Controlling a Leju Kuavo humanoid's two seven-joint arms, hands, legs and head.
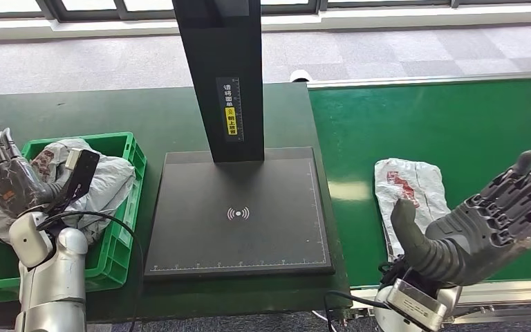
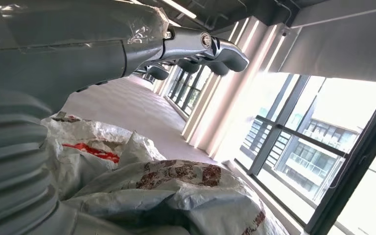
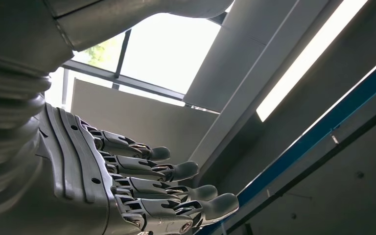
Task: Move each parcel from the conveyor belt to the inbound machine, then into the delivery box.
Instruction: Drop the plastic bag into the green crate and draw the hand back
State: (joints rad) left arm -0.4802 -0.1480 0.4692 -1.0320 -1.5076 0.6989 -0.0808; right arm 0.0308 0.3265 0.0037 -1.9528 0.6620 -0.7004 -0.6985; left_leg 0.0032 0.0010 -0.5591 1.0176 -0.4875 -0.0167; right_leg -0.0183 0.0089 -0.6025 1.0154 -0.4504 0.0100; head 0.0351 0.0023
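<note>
A white plastic parcel [image 1: 409, 189] with red print lies flat on the green conveyor belt [image 1: 456, 124]. My right hand [image 1: 487, 221] hovers just right of it, palm up, fingers spread and empty; its fingers [image 3: 176, 188] point toward the ceiling in the right wrist view. My left hand [image 1: 10, 176] is raised over the green delivery box [image 1: 121, 228], fingers apart and holding nothing. Several white parcels [image 1: 107, 176] fill that box, and they show close up as crumpled bags [image 2: 176, 188] below the left hand [image 2: 196, 46]. The black inbound machine plate [image 1: 238, 214] sits bare between box and belt.
The machine's black post [image 1: 225, 76] rises from the back of the plate. A dark green table [image 1: 110, 114] carries the box and the machine. Grey carpeted floor and windows lie beyond.
</note>
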